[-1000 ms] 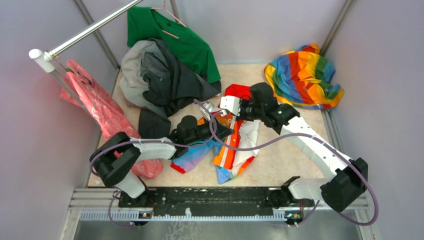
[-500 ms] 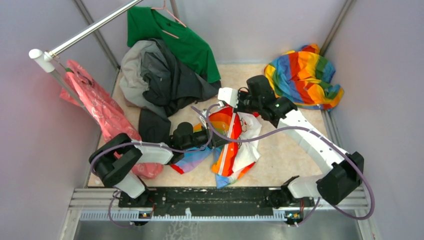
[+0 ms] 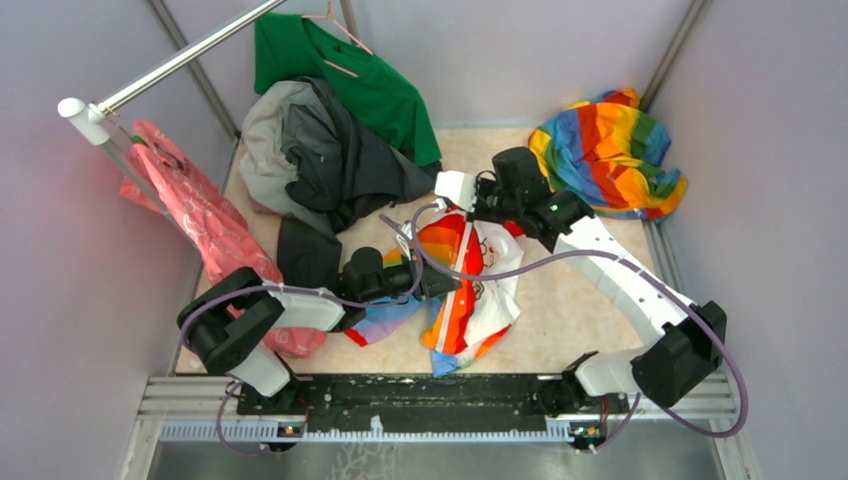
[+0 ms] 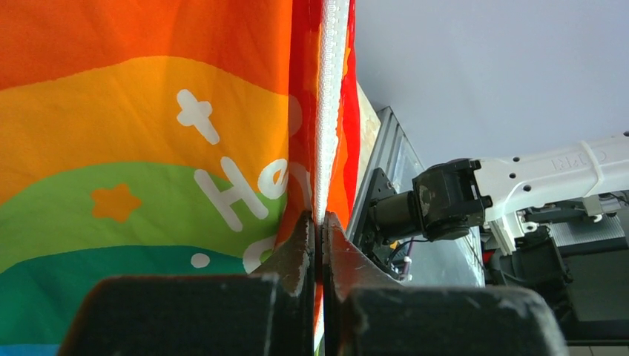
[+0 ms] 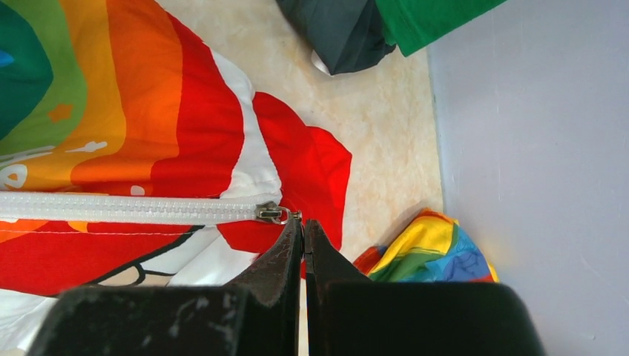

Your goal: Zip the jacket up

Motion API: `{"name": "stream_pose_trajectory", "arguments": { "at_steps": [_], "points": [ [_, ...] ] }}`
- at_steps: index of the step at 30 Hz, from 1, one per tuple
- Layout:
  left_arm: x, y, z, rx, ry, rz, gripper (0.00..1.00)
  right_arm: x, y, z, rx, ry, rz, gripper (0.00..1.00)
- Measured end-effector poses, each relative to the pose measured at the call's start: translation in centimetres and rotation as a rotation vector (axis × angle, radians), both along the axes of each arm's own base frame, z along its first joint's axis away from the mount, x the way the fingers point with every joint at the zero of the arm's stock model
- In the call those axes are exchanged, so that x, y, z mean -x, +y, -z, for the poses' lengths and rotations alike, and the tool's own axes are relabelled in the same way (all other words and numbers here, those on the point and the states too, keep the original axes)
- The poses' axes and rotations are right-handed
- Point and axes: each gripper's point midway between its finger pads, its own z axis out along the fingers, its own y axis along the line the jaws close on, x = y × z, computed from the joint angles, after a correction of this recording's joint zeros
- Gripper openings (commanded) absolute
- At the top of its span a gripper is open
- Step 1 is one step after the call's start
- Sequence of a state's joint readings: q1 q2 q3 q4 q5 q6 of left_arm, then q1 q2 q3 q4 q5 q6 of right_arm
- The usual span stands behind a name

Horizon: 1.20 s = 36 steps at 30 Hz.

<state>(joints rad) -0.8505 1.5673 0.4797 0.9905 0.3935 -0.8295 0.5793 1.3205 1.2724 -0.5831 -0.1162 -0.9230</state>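
Note:
The jacket (image 3: 482, 292) lies at the middle of the table, white with rainbow panels and a red hood. My left gripper (image 3: 447, 284) is shut on its front, about midway along. In the left wrist view, my left gripper (image 4: 320, 226) clamps the cloth partway along the white zipper (image 4: 328, 111). My right gripper (image 3: 472, 208) is at the jacket's far end. In the right wrist view, my right gripper (image 5: 302, 220) is shut on the pull tab of the metal slider (image 5: 270, 213). The zipper teeth (image 5: 126, 208) are joined left of the slider.
An all-rainbow cloth (image 3: 608, 150) lies at the back right, close to my right arm. A dark grey garment (image 3: 330, 160) is heaped and a green shirt (image 3: 350, 75) hangs at the back left. A pink garment (image 3: 190, 215) hangs from the rail (image 3: 170, 65). Grey walls enclose the table.
My right gripper has moved away from the left one with the slider. The jacket has been pulled out longer and flatter. My left gripper has shifted slightly nearer.

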Motion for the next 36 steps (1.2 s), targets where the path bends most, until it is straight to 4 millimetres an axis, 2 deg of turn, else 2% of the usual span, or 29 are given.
{"name": "stream_pose_trajectory", "arguments": {
  "at_steps": [1,4,9,11,17,21,27,32,36],
  "points": [
    [0.0,0.0,0.0,0.002,0.0,0.001,0.06,0.0,0.0,0.0,0.002,0.002,0.001,0.0],
    [0.2,0.0,-0.2,0.009,0.002,0.009,0.31,0.1,0.0,0.0,-0.006,0.009,0.002,0.0],
    [1.2,0.2,0.2,-0.03,0.016,0.051,0.51,-0.6,-0.2,-0.6,-0.058,0.009,0.022,0.0],
    [1.4,0.6,-0.2,-0.051,-0.005,0.054,0.57,-0.7,-0.4,-0.6,-0.095,0.031,0.028,0.01],
    [1.4,2.5,-4.7,-0.064,-0.177,0.007,0.77,-0.9,-0.7,-0.7,-0.245,0.103,0.026,0.04],
    [1.4,4.0,-7.5,-0.056,-0.309,-0.034,0.98,0.0,-0.4,0.2,-0.345,0.184,0.007,0.06],
    [0.5,5.7,-8.7,-0.11,-0.431,-0.108,0.99,1.2,0.7,1.1,-0.529,0.313,-0.048,0.09],
    [-1.1,6.1,-8.1,-0.202,-0.478,-0.158,0.99,3.0,2.1,2.5,-0.631,0.426,-0.106,0.4],
    [-2.3,5.7,-7.0,-0.274,-0.479,-0.163,0.99,3.7,2.6,3.1,-0.673,0.473,-0.128,0.53]
  ]
}}
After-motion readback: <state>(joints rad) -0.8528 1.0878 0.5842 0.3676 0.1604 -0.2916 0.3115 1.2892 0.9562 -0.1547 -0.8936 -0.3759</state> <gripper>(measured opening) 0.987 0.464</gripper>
